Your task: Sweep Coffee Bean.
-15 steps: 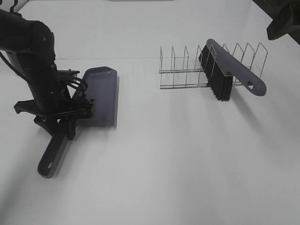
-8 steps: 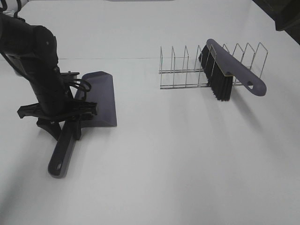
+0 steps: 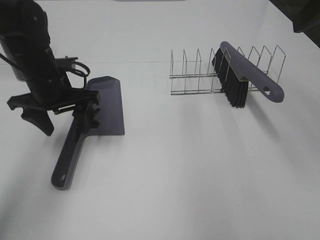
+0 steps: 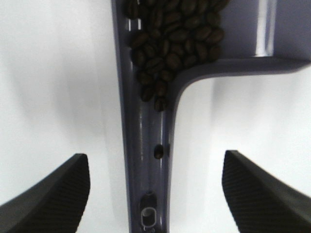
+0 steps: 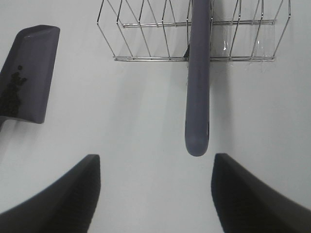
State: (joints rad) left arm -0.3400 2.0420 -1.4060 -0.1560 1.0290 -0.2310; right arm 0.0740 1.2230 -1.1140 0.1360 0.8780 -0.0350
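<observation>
**Beans Lying in Dustpan, Both Hands Empty**

Resting flat on the white table (image 3: pixel 200 175): purple dustpan (image 3: pixel 106 105), handle pointing toward the near edge. Sitting heaped in the pan's rear corner, where pan meets handle: the coffee bean (image 4: pixel 172 36) cluster, with a few beans spilling into the handle channel and one lying alone farther down it. Showing in the right wrist view as a dark patch at the pan's back: the same coffee bean cluster (image 5: pixel 10 97).

Hovering above the dustpan handle: left hand (image 4: pixel 155 194), fingers (image 4: pixel 53 199) standing spread on either side of the handle, touching nothing, gripping nothing.

Leaning in the wire rack (image 3: pixel 195 75) at the far right of the table: purple brush (image 3: pixel 245 75), black bristles down, handle sticking out past the rack.

Hanging near the brush handle's end: right hand (image 5: pixel 155 194), fingers parted, holding nothing.
</observation>
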